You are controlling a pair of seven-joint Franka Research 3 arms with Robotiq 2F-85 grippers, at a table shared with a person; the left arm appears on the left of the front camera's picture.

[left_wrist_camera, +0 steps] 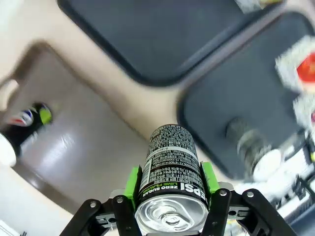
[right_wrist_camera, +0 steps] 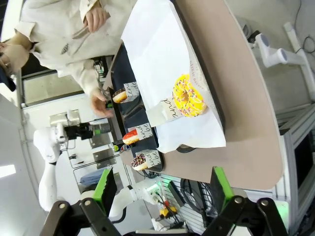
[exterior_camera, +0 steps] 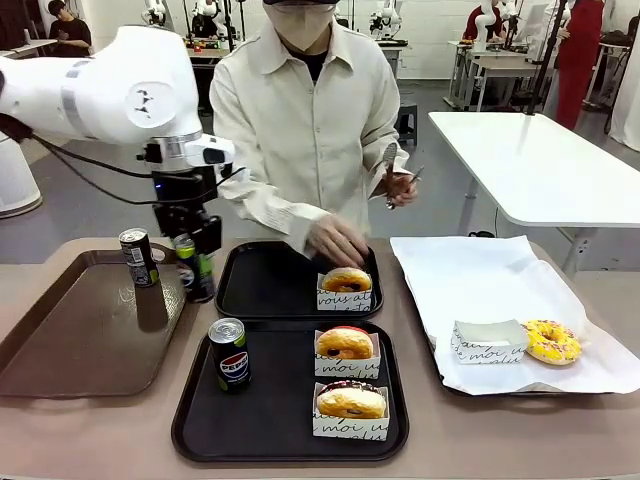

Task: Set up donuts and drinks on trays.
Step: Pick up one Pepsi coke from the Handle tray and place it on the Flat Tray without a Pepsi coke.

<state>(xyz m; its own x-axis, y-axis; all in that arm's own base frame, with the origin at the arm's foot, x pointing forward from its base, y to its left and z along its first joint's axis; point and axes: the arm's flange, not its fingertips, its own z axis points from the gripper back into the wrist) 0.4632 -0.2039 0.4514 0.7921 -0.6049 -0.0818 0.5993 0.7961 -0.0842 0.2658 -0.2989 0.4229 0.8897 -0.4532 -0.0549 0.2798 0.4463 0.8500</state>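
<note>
My left gripper [exterior_camera: 196,258] is shut on a black Pepsi can [exterior_camera: 198,272] with a green band, held upright over the strip between the brown tray and the far black tray [exterior_camera: 262,285]. Looking along its fingers, the left gripper [left_wrist_camera: 171,179] has green pads on both sides of the can [left_wrist_camera: 170,157]. The far tray holds one sleeved donut [exterior_camera: 346,283], with the person's hand [exterior_camera: 337,240] right behind it. On the near black tray [exterior_camera: 275,410] stand a Pepsi can [exterior_camera: 229,354] and two sleeved donuts [exterior_camera: 345,346] [exterior_camera: 350,403]. My right gripper [right_wrist_camera: 163,186] is open and holds nothing.
A brown handled tray [exterior_camera: 80,335] at the left carries another can [exterior_camera: 137,257]. At the right, a white-paper-lined tray [exterior_camera: 480,275] holds a yellow sprinkled donut [exterior_camera: 551,341] and an empty sleeve [exterior_camera: 487,340]. The person's other hand holds tongs [exterior_camera: 392,175].
</note>
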